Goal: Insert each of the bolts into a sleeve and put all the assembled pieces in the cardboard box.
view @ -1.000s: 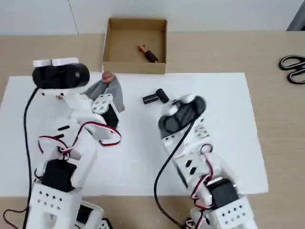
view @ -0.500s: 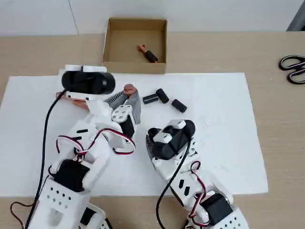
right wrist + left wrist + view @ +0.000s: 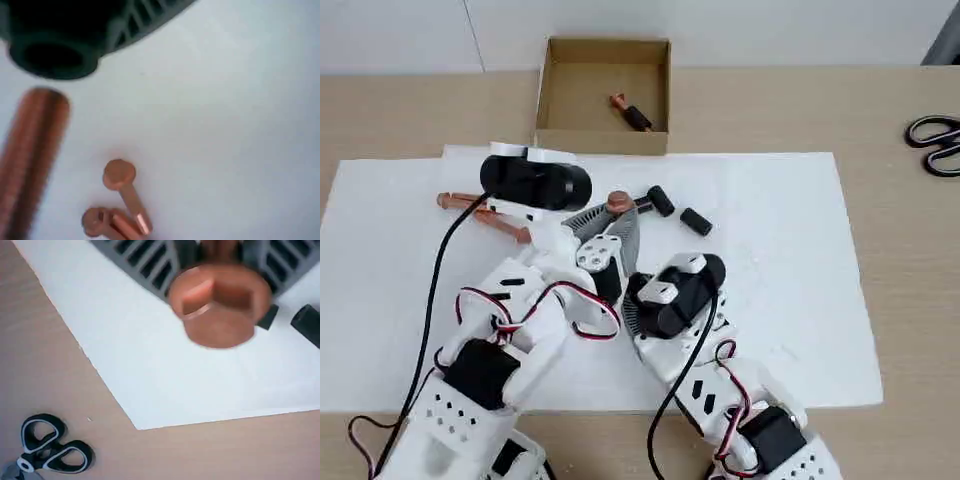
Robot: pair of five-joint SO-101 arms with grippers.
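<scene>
My left gripper point(image 3: 618, 216) is shut on a copper bolt point(image 3: 618, 202), whose hexagonal head point(image 3: 220, 305) faces the left wrist camera between the grey fingers point(image 3: 140, 260). My right gripper point(image 3: 55, 42) is shut on a black sleeve point(image 3: 52, 59) with its open bore showing. A threaded copper shank point(image 3: 32, 155) stands just beside that sleeve, not inside it. Three loose sleeves point(image 3: 660, 200) point(image 3: 696, 221) lie on the white paper behind the grippers. Three loose bolts point(image 3: 455, 200) point(image 3: 510, 228) lie at the left. The cardboard box point(image 3: 552, 95) holds one assembled piece point(image 3: 631, 112).
Both arms crowd the middle of the white paper sheet point(image 3: 790, 300), right arm body point(image 3: 675, 295) close beside the left. Black scissors point(image 3: 935, 143) lie on the wooden table at the far right. The paper's right half is open room.
My left gripper carried the bolt to the right and toward the middle. The right arm pulled back from the sleeves toward the left arm, uncovering a third loose sleeve.
</scene>
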